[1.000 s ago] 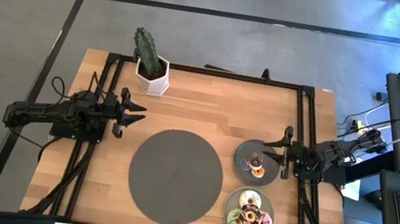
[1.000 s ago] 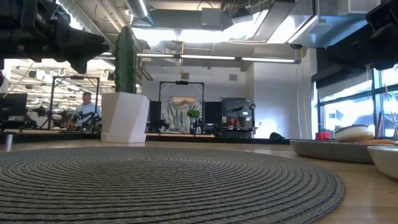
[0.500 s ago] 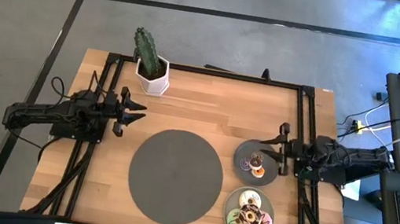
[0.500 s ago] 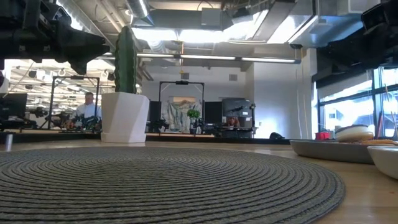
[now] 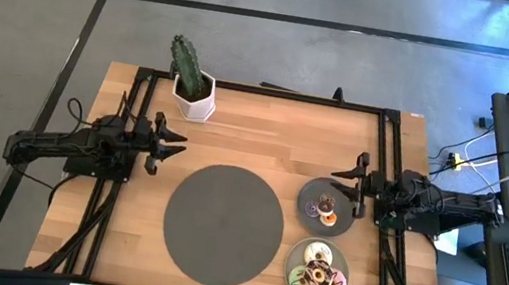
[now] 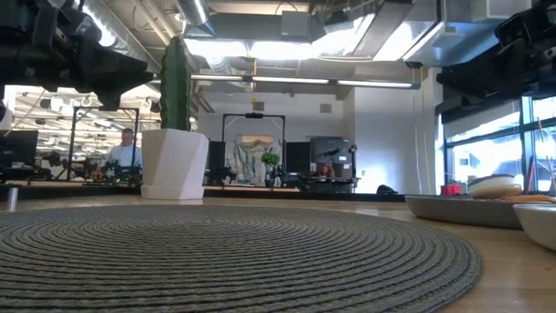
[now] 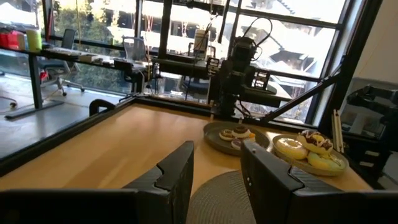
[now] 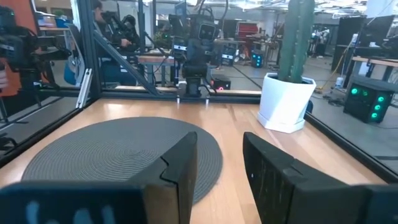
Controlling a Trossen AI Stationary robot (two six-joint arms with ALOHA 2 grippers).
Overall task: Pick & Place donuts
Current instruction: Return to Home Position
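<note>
Mini donuts [image 5: 327,210], orange, purple and brown, lie on the farther grey plate [image 5: 308,193]. Larger iced donuts [image 5: 318,271], cream, chocolate, pale green and pink, are piled on the nearer plate [image 5: 294,260]. My right gripper [image 5: 343,187] hovers open at the right side of the farther plate, pointing toward the table's left. Its wrist view shows the open fingers of my right gripper [image 8: 221,167] but no donuts. My left gripper [image 5: 172,140] waits open at the table's left side; past my left gripper [image 7: 217,177] both plates of donuts [image 7: 237,132] show far off.
A large dark round mat [image 5: 223,225] lies at the table's middle. A white pot with a cactus [image 5: 192,88] stands near the far edge. Black frame rails [image 5: 386,172] run along the table's sides. A person shows in the room beyond [image 6: 127,148].
My right arm has swung level and its gripper has moved a little toward the table's left, coming over the right side of the farther plate. It stays open. The donuts have not moved.
</note>
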